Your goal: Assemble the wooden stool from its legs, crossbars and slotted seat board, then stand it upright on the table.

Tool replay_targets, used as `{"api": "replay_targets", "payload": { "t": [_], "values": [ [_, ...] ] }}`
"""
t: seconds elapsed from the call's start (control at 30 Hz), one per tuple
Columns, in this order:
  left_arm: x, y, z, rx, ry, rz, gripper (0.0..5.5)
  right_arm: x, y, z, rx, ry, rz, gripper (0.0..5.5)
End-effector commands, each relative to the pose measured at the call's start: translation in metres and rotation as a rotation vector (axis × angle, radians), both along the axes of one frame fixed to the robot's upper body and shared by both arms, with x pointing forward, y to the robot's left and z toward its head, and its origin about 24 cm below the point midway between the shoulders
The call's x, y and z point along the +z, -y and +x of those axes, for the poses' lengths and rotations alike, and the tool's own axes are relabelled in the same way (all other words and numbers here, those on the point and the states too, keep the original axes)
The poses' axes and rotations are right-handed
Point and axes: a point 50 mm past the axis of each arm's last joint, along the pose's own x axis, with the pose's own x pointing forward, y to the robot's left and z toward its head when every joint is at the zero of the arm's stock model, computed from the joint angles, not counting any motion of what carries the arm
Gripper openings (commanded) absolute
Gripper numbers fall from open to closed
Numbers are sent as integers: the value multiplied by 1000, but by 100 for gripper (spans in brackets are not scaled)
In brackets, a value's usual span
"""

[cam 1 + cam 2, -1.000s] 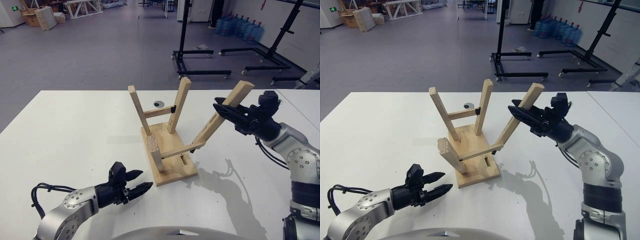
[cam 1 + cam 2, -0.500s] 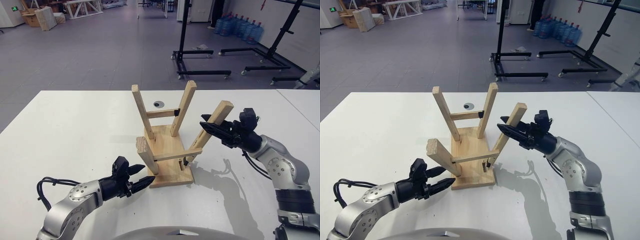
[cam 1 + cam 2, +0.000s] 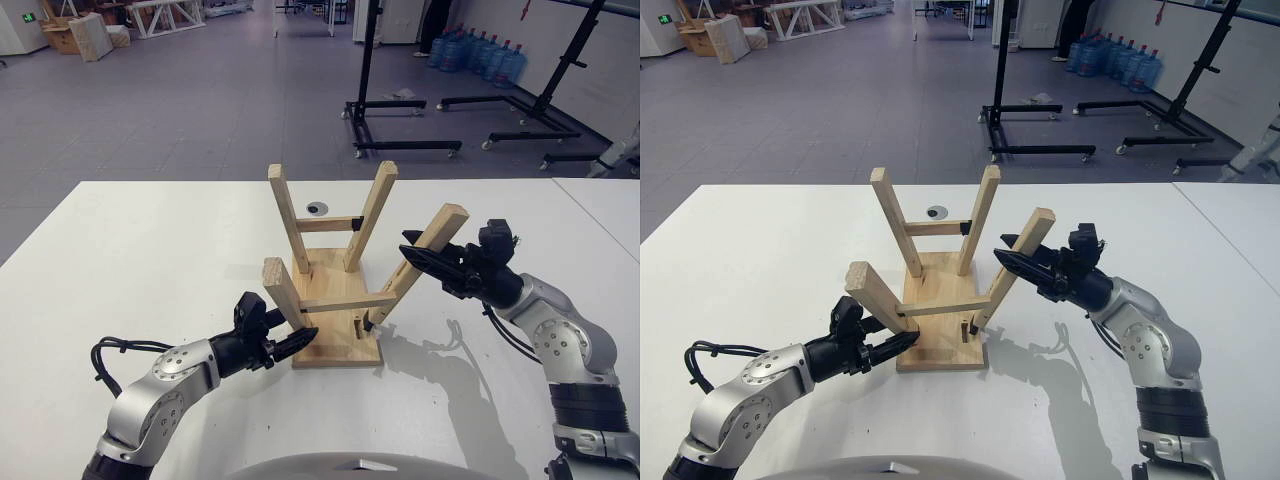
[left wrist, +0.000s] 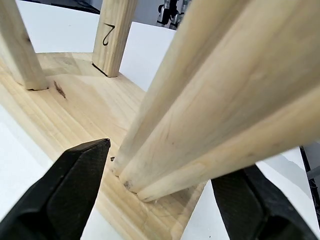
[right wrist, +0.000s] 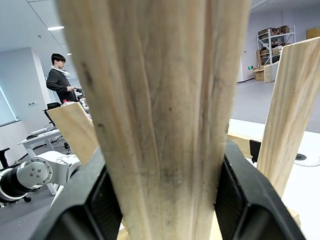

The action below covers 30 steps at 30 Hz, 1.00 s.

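Fingers (image 5: 100,205) of the right gripper (image 3: 418,258) are clamped on the near right leg (image 3: 447,220) of the stool, one pad pressed to each side of the wood a little below its free end. This leg leans away toward the right of the frame, while its foot meets the seat board (image 3: 340,340) at the right edge. Fingers (image 4: 75,195) of the left gripper (image 3: 292,338) are spread wide and straddle the base of the near left leg (image 3: 280,290), low down where it joins the seat board. A gap shows between one pad and the wood, and I cannot tell whether the other pad touches.

The stool sits upside down at the centre of the frame. Its seat board lies flat on the white surface (image 3: 150,250) and all four legs point up. The far left leg (image 3: 289,220) and far right leg (image 3: 370,215) splay slightly apart, joined by the far crossbar (image 3: 328,224). A near crossbar (image 3: 345,300) links the two near legs.

A small round grommet (image 3: 317,208) is set in the surface just behind the stool. Black wheeled stands (image 3: 400,100) and blue water jugs (image 3: 480,55) are on the floor in the upper right.
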Motion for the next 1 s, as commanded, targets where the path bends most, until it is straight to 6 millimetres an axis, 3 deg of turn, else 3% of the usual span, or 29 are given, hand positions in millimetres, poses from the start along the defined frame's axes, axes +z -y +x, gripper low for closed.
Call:
{"api": "replay_targets", "payload": {
  "t": [0.03, 0.33, 0.53, 0.67, 0.77, 0.87, 1.0],
  "values": [
    [-1, -16, 12, 60, 28, 86, 339, -1, -6, -1, -5, -9, 10, 212],
    [11, -21, 9, -57, 50, 72, 339, 2, -20, -4, -5, -3, 54, 212],
    [33, -32, -17, -269, 48, 118, 339, 1, -24, -8, 5, -1, 64, 212],
    [42, -68, -18, -242, 24, 156, 339, -2, -26, -12, 27, 8, 35, 212],
    [48, -94, -4, -126, 42, 162, 339, -10, -26, -12, 26, 13, -1, 212],
    [54, -109, 6, -70, 68, 190, 339, -11, -25, -8, 21, 37, -26, 211],
    [80, -118, 17, -16, 132, 119, 339, -8, -21, -1, 22, 66, -66, 211]
  ]
}}
